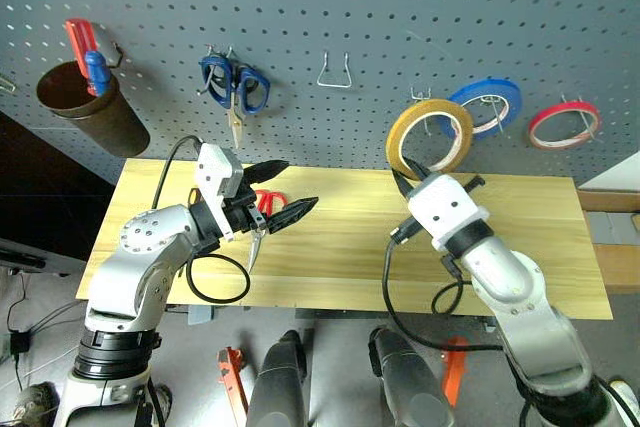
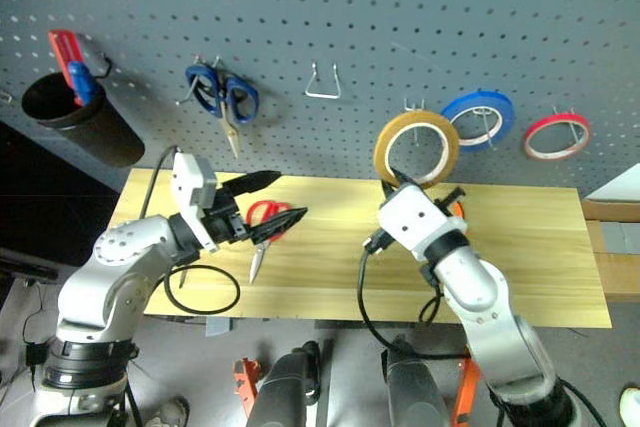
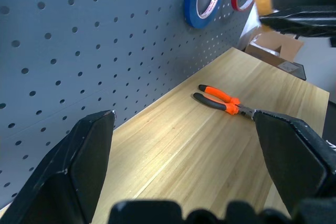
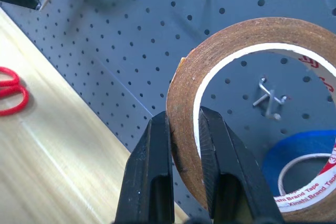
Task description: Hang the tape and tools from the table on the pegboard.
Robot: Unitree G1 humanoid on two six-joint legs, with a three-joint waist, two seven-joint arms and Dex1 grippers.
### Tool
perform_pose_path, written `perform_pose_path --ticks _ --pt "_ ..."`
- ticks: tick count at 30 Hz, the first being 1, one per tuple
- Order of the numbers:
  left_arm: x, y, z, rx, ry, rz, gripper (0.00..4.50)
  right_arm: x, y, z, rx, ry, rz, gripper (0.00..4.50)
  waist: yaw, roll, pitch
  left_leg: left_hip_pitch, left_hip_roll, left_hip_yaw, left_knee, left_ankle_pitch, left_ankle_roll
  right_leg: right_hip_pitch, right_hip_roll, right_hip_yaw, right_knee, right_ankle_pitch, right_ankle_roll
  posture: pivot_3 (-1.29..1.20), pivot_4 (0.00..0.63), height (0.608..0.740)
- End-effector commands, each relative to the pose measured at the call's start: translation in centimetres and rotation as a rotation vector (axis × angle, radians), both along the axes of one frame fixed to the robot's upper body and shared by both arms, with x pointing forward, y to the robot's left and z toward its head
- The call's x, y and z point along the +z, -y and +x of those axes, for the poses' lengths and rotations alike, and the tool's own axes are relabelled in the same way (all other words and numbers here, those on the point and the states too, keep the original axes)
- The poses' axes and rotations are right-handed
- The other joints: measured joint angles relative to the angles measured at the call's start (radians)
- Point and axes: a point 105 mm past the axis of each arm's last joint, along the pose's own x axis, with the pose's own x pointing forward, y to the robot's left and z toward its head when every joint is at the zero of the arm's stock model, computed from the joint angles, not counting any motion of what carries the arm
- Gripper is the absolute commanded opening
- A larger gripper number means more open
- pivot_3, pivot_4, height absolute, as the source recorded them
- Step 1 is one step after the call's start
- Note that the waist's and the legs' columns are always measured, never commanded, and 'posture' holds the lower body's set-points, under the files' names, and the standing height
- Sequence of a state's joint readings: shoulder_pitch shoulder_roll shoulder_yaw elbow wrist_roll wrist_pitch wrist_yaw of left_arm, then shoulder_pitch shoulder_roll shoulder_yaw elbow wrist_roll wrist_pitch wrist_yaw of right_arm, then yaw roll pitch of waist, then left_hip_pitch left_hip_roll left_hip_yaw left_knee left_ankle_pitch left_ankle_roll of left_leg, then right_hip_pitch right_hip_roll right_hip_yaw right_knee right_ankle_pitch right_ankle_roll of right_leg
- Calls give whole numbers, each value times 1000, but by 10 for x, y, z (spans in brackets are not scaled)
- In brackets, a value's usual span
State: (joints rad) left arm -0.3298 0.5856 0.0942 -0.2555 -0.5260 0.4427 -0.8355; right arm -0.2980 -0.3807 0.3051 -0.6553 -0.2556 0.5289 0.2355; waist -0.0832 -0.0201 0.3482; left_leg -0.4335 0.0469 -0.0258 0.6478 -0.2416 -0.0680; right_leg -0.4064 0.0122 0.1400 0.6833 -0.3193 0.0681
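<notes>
My right gripper (image 1: 410,172) is shut on the lower rim of the yellow-amber tape (image 1: 430,137), holding the ring upright in front of the pegboard (image 1: 400,17). In the right wrist view the tape (image 4: 226,35) frames a bare metal hook (image 4: 269,98). My left gripper (image 1: 300,184) hovers open and level above the red-handled scissors (image 1: 268,202), which lie on the table (image 1: 350,267). The orange-and-black pliers (image 3: 223,100) lie on the table near the pegboard, mostly hidden behind my right gripper in the head views.
On the pegboard hang blue-handled scissors (image 1: 235,87), an empty wire hook (image 1: 335,72), a blue tape ring (image 1: 487,105) and a red tape ring (image 1: 563,123). A black cup (image 1: 90,107) at the far left holds red and blue screwdrivers. A cardboard box (image 3: 273,45) stands past the table's right end.
</notes>
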Motion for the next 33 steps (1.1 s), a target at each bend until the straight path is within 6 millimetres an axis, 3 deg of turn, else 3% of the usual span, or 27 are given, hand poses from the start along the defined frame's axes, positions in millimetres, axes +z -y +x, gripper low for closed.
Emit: perform_pose_path --ticks 1,5,9,12,19,22,27,30,33 --pt "12 0 -1 4 58 -14 4500 3 -5 9 17 30 28 131 0 -1 0 0 0 0 0 0 0 0 0 -1 0 0 0 -71 389 740" --pt "15 2 0 -2 77 -24 4500 -2 -6 27 8 18 39 131 2 -1 1 0 0 0 0 0 0 0 0 -4 1 0 0 -64 387 740" --pt "16 2 -1 -6 84 -28 4500 -8 -5 30 15 -1 46 131 2 -2 1 0 0 0 0 0 0 0 -2 -7 1 0 0 -58 383 740" --pt "15 2 -2 -9 86 -26 4500 -17 0 25 10 -32 54 1097 3 -2 1 0 0 -1 -1 0 0 0 -4 -12 2 0 0 -60 382 740" --pt "2 -1 -5 -37 83 62 4500 -60 22 -17 -20 -202 25 3523 10 -2 2 0 0 -2 -1 0 0 0 -6 -14 3 0 -1 -73 379 740" --pt "-5 -1 -4 -56 74 91 4500 -78 36 -19 -108 -338 100 4449 8 -3 2 0 -1 -2 0 1 0 0 -6 -14 4 0 0 -93 381 740" --pt "-14 6 -5 -124 65 144 4500 -92 58 11 -263 -491 193 4449 -1 -4 5 1 -1 -2 0 6 -2 0 -4 -15 8 3 -3 -105 385 740" --pt "-14 11 -5 -156 59 138 4500 -100 83 45 -389 -574 271 4449 -1 -5 6 1 -1 -2 -1 9 -2 0 -3 -15 8 5 -4 -103 387 740" --pt "-11 13 -5 -166 58 126 4500 -112 101 65 -474 -654 331 4449 0 -6 8 1 -1 -2 -1 9 -1 -1 -3 -16 9 5 -4 -96 384 740"
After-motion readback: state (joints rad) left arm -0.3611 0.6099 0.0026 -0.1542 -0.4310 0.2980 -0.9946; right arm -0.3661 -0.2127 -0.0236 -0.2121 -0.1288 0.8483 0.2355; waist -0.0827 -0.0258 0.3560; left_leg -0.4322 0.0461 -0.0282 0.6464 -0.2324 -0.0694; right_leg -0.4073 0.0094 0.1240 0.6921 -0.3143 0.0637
